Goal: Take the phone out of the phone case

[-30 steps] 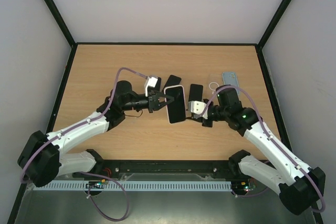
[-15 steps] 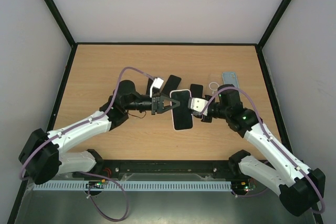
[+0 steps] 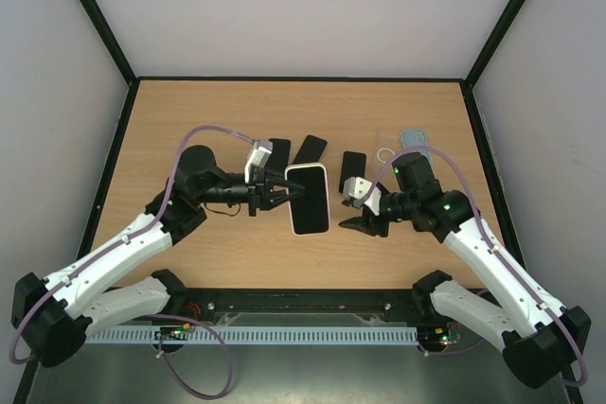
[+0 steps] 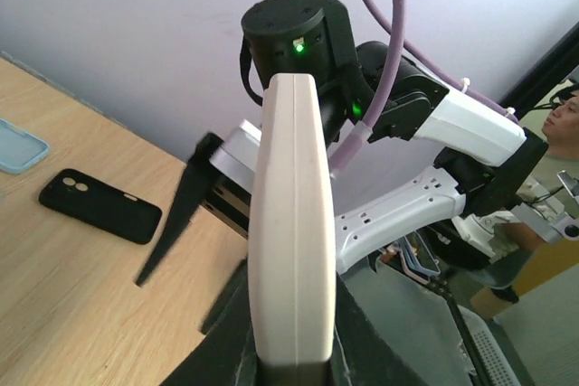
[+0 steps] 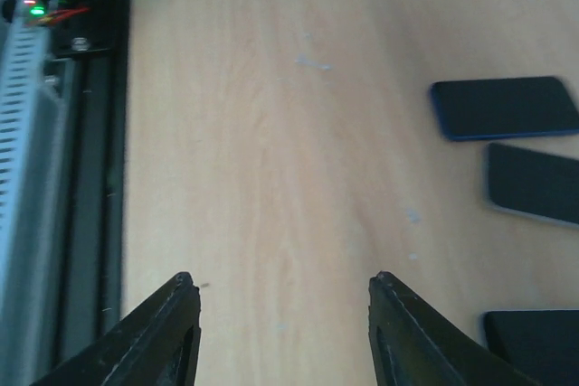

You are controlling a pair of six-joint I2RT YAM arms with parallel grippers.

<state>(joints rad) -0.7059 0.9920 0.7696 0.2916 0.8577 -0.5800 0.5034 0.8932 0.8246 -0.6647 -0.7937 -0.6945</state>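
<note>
The phone (image 3: 308,201) shows a dark screen inside its white phone case (image 3: 325,177) and hangs above the table's middle. My left gripper (image 3: 282,192) is shut on its left edge. In the left wrist view the white case (image 4: 291,223) stands edge-on, pinched between the jaws of the left gripper (image 4: 291,361). My right gripper (image 3: 358,225) is a short way right of the phone, open and touching nothing. The right wrist view shows the right gripper (image 5: 282,279) with only bare wood between its fingers (image 5: 172,323).
Black phones or cases lie behind on the table (image 3: 170,130): one (image 3: 279,150), another (image 3: 309,149), a third (image 3: 352,166). A clear case (image 3: 414,139) and a small ring (image 3: 383,154) sit at the back right. A black case (image 4: 99,205) lies on the wood.
The right gripper has opened, let go of the phone's right edge and backed off toward the near side. The left arm has drawn back left, carrying the cased phone with it.
</note>
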